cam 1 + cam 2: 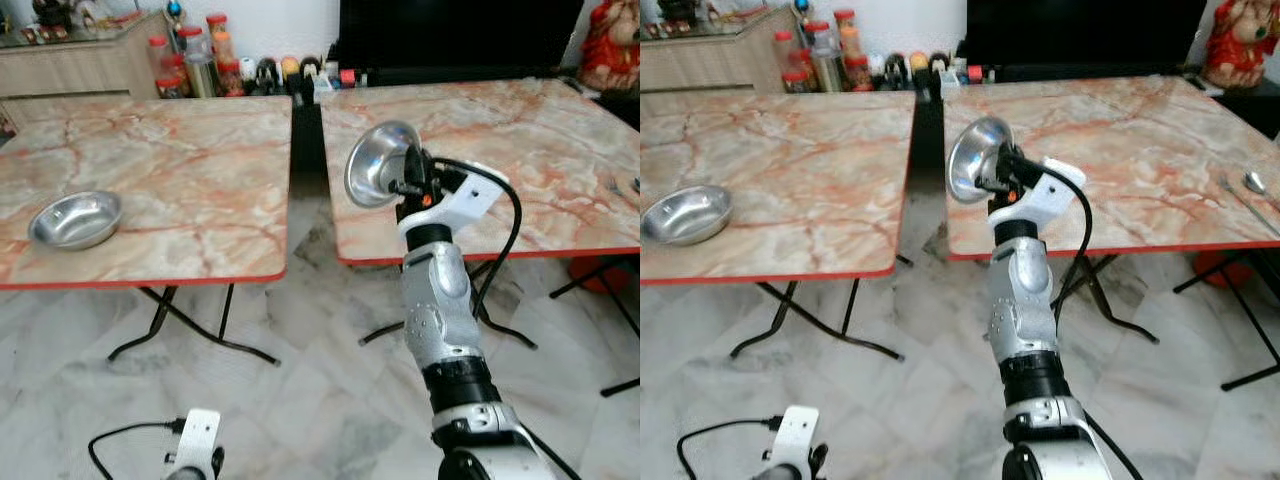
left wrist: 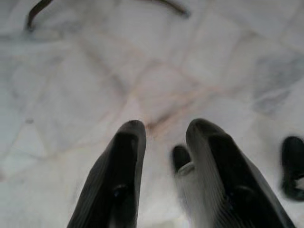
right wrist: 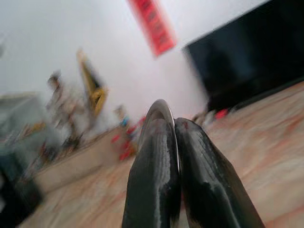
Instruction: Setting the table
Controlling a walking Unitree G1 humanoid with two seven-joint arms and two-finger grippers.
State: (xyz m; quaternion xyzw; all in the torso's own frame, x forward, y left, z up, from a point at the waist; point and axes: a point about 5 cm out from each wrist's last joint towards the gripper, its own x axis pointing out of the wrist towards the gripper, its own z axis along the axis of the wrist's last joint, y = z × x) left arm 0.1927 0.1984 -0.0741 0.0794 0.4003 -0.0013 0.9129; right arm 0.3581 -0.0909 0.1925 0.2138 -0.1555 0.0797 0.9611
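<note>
Steel bowl (image 1: 380, 163) pinched by its rim in the right pincer (image 1: 408, 187), held tilted above the near edge of the right table (image 1: 560, 150).
Thin, stiff and light, I judge, but slick (rim grip could slip); left pincer (image 2: 164, 156) hangs spread over the floor; a second bowl (image 1: 76, 218) sits on the left table (image 1: 180, 170).
</note>
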